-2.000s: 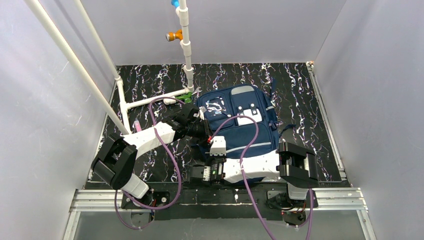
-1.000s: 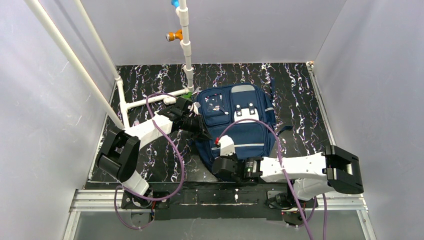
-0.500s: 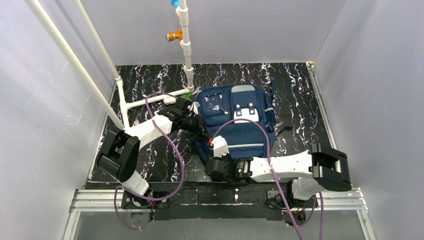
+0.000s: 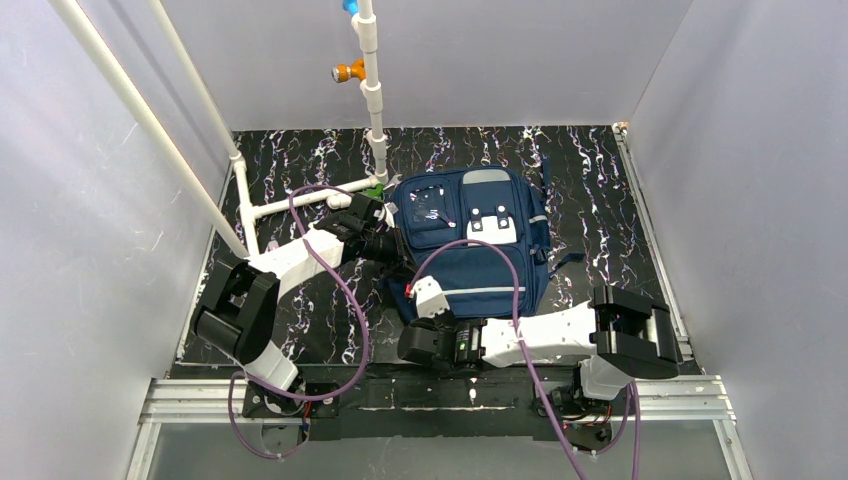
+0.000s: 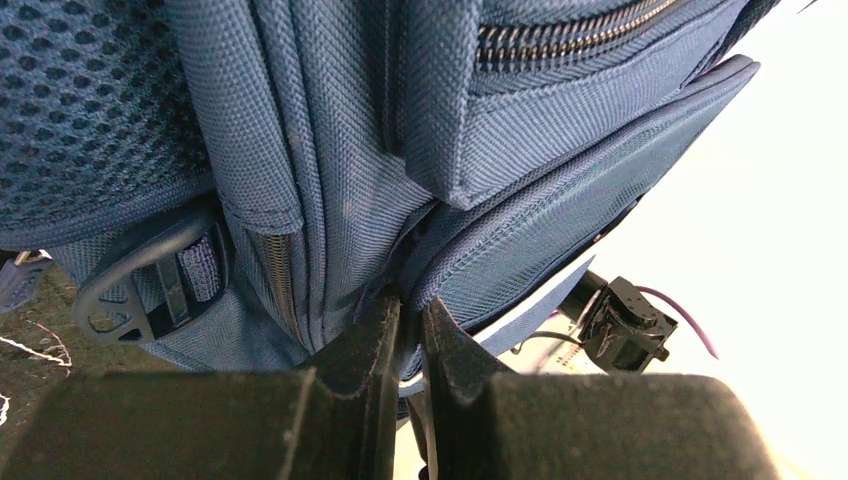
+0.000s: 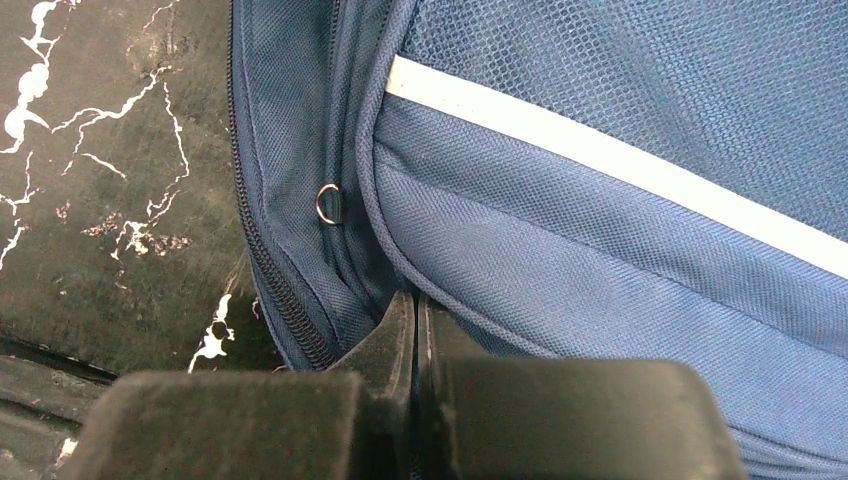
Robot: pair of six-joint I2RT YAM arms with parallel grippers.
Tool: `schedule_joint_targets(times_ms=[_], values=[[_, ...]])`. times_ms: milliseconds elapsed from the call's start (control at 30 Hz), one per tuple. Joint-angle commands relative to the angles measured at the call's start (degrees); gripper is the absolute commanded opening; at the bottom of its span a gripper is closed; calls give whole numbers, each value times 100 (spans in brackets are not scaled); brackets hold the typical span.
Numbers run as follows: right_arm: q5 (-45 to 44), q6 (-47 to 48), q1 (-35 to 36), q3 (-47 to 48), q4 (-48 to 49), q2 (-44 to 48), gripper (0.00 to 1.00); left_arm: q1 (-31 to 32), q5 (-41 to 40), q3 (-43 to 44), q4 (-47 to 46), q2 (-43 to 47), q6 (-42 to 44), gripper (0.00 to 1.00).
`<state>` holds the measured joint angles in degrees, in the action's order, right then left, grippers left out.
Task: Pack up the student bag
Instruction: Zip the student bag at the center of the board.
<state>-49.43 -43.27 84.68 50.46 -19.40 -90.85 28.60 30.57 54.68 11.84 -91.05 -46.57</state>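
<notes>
Large navy blue fabric backpack [image 4: 480,250] flat on black white-veined desk [image 4: 600,180], left fingers [image 5: 372,345] pinched narrow on a fold at its left side, right fingers [image 6: 398,335] closed together against its near-left corner seam

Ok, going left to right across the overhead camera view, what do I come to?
White pipe frame → left hand → student bag → right arm's elbow.
</notes>
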Motion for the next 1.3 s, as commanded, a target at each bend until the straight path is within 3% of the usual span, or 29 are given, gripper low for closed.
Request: schedule_joint_targets(times_ms=[0, 200, 367, 567, 667, 800, 867, 1000, 1133, 1267], values=[[-273, 208, -31, -209, -281, 468, 1, -197, -235, 75, 393, 120, 200, 0], [54, -861, -22, -1244, -1863, 2393, 1, -785, -789, 253, 981, 46, 1036, 0], [156, -729, -22, -1674, -1610, 3593, 1, -956, -1000, 121, 1150, 470, 1427, 0], [559, -45, -22, -1099, -266, 2849, 2, -958, 72, -118, 829, 432, 948, 2], [853, 217, -22, -480, 201, 2165, 26, -954, 434, -312, 798, 504, 944, 32], [1194, 447, -31, 85, 384, 1311, 39, -953, 334, -801, 810, 1171, 1113, 60], [1389, 489, -67, 162, 534, 1093, 42, -950, 246, -971, 856, 1533, 1236, 65], [1795, 391, -268, -20, 981, 1070, 45, -897, 12, -1386, 651, 1840, 1210, 66], [1952, 589, -338, 43, 1205, 1022, 53, -864, 129, -1459, 214, 1477, 1122, 62], [1958, 706, -341, 302, 1093, 737, 56, -833, 400, -1333, -32, 1160, 1103, 47]])
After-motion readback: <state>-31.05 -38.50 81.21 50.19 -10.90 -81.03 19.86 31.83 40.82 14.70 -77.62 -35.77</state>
